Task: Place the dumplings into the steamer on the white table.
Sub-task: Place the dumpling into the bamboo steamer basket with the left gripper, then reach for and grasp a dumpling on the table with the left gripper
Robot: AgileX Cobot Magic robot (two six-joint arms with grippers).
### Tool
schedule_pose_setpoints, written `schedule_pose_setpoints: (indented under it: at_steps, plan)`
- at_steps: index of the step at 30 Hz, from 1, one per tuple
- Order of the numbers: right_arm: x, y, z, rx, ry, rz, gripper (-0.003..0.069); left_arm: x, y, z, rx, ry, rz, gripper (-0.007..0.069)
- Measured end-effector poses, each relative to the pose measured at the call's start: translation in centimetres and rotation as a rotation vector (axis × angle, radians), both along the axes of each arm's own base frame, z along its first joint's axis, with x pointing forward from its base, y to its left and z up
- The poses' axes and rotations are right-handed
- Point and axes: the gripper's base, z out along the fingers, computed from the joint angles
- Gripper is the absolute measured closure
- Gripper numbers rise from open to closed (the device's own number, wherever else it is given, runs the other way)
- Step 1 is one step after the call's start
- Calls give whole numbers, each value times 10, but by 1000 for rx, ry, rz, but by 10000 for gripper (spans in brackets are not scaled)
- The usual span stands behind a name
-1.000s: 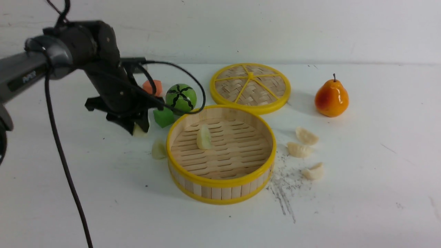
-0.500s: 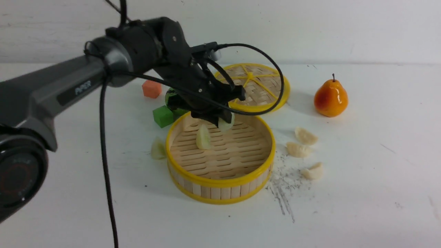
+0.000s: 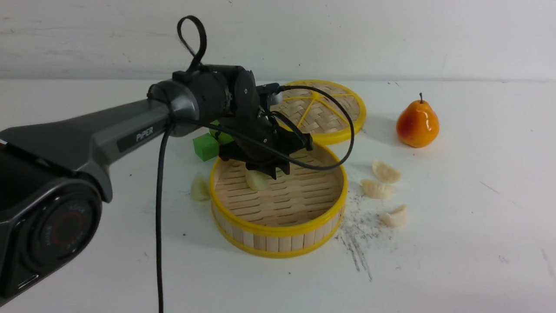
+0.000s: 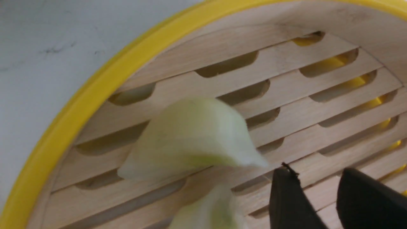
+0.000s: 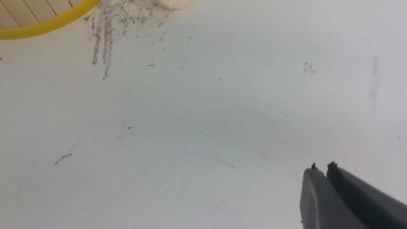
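The steamer (image 3: 278,230) stands mid-table. My left gripper (image 3: 273,170) hangs low inside it, jaws apart with only bare slats between them (image 4: 314,173). Two pale green dumplings lie on the slats beside its fingers, one (image 4: 190,140) whole and another (image 4: 210,210) partly cut off. In the front view only one (image 3: 256,180) shows under the gripper. A third green dumpling (image 3: 200,188) lies on the white table (image 3: 456,243) left of the steamer. Three cream dumplings (image 3: 386,171) (image 3: 377,189) (image 3: 394,216) lie to its right. My right gripper (image 5: 321,166) is shut and empty over bare table.
The woven lid (image 3: 321,113) lies behind the steamer. A toy pear (image 3: 418,125) stands at the right. A green cube (image 3: 205,147) and a green ball (image 3: 223,137), mostly hidden by the arm, sit left of the steamer. The steamer's edge (image 5: 38,28) shows in the right wrist view.
My left gripper carried a green dumpling from left of the steamer to over it, then sank inside. Its jaws have parted and the dumpling now lies on the slats.
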Motion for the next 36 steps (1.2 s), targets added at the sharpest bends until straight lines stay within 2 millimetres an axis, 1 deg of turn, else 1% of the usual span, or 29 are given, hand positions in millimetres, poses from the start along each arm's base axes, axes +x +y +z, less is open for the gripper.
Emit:
schedule_pose_setpoints:
  at_steps: [2,5,7,8,9,11,13,15,17,19,24,33,36]
  plan:
    - [0,0,0,0,0,0,620,-3,2,14,0,-18,-4,345]
    - [0,0,0,0,0,0,618,-12,10,51,24,-91,-19,331]
    - [0,0,0,0,0,0,618,-18,22,76,77,-142,-20,329]
    - [0,0,0,0,0,0,618,-20,32,88,105,-155,-5,328]
    - [0,0,0,0,0,0,618,-21,41,94,126,-154,15,329]
    - [0,0,0,1,0,0,618,-20,59,97,163,-128,61,328]
    - [0,0,0,1,-1,0,618,-15,84,90,200,-65,120,328]
    - [0,0,0,1,-2,0,618,-13,106,74,213,6,171,328]
    - [0,0,0,2,-5,0,618,-12,120,58,199,55,209,328]
    - [1,0,1,2,-9,0,617,-9,127,40,179,75,241,326]
    - [1,0,1,2,-12,0,616,1,125,-1,155,95,254,321]
    - [1,0,1,2,-12,0,608,7,118,-34,116,150,231,272]
    - [1,0,1,2,-12,0,606,8,118,-39,121,155,224,279]
